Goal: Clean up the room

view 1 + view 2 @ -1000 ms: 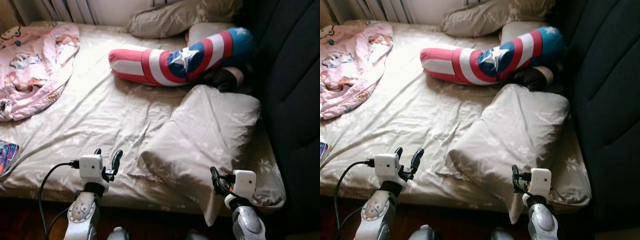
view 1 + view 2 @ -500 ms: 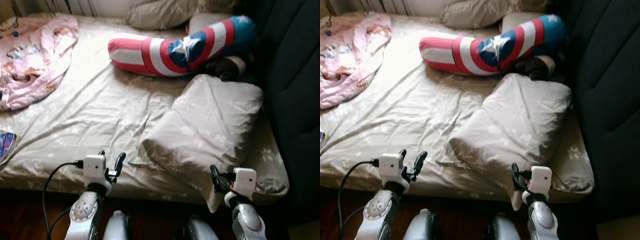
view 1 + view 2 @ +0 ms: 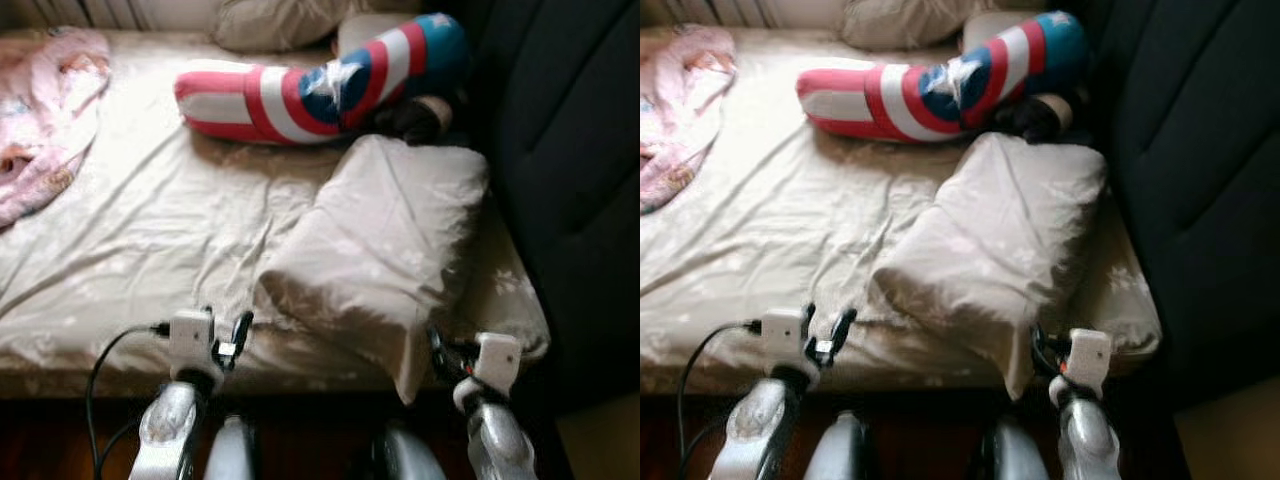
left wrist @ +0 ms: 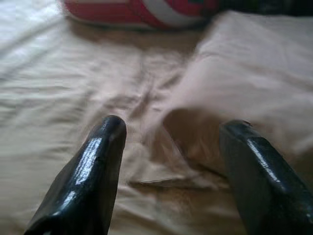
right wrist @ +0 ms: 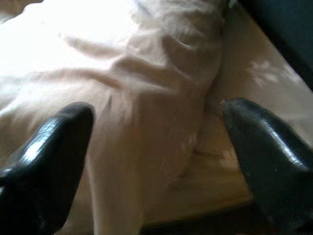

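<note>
I see the bed point(image 3: 150, 230) ahead, with a beige pillow point(image 3: 375, 255) lying near its front edge toward my right. My left pincer point(image 3: 225, 335) hangs just before the bed's edge, fingers spread and empty. My right pincer point(image 5: 156, 161) is parted too, empty, its fingers either side of the pillow's hanging corner. A striped bolster point(image 3: 310, 85) lies behind the pillow; pink bedding point(image 3: 45, 120) sits far left.

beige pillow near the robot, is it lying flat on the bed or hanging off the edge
Mostly flat on the bed, but the beige pillow has its near corner drooping over the mattress edge, beside the right gripper.
</note>
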